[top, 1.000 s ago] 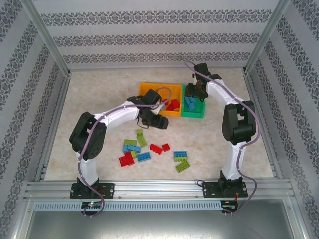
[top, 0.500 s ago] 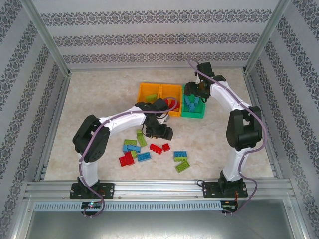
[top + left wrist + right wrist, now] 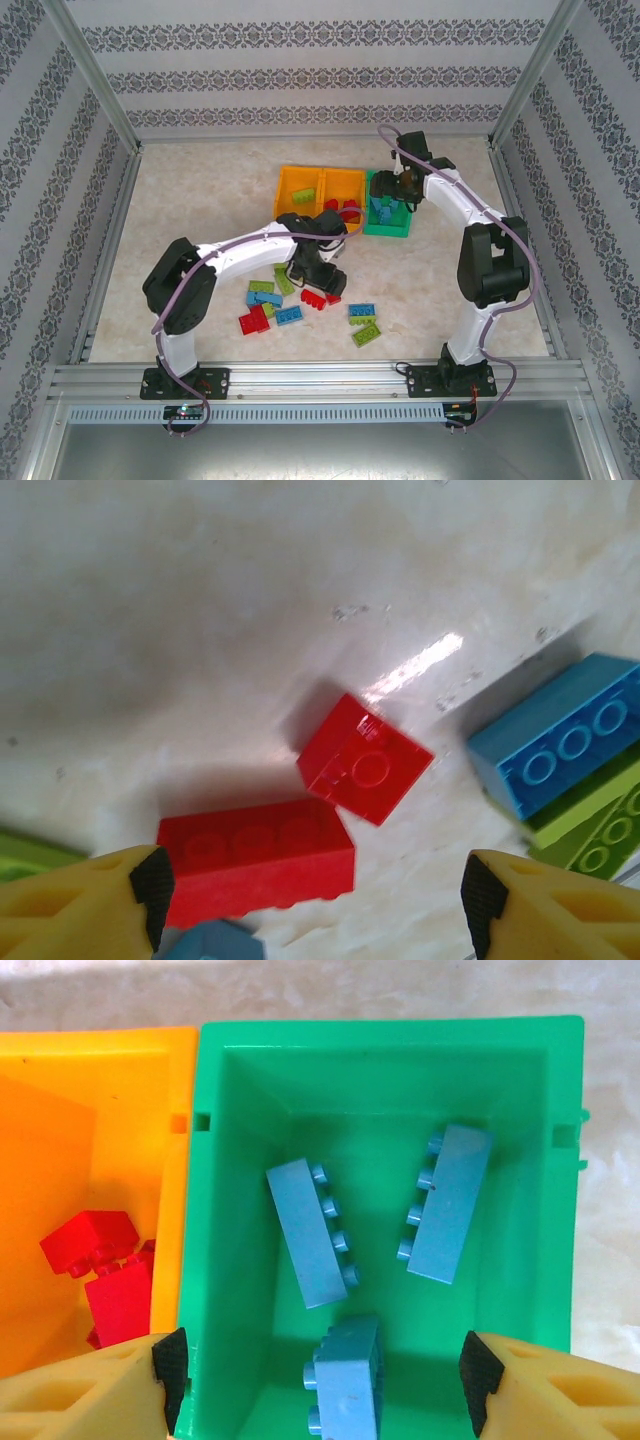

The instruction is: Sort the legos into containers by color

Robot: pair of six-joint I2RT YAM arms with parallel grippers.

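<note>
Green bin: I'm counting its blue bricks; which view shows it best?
Right wrist: it looks straight down into the green bin, three blue bricks clear. Top external shows it small, partly covered by the right gripper.

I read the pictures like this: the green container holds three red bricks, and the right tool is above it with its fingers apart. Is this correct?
One detail is wrong: the three bricks in the green container are blue, not red, as the right wrist view shows. The right tool is indeed above it with its fingers apart.
</note>
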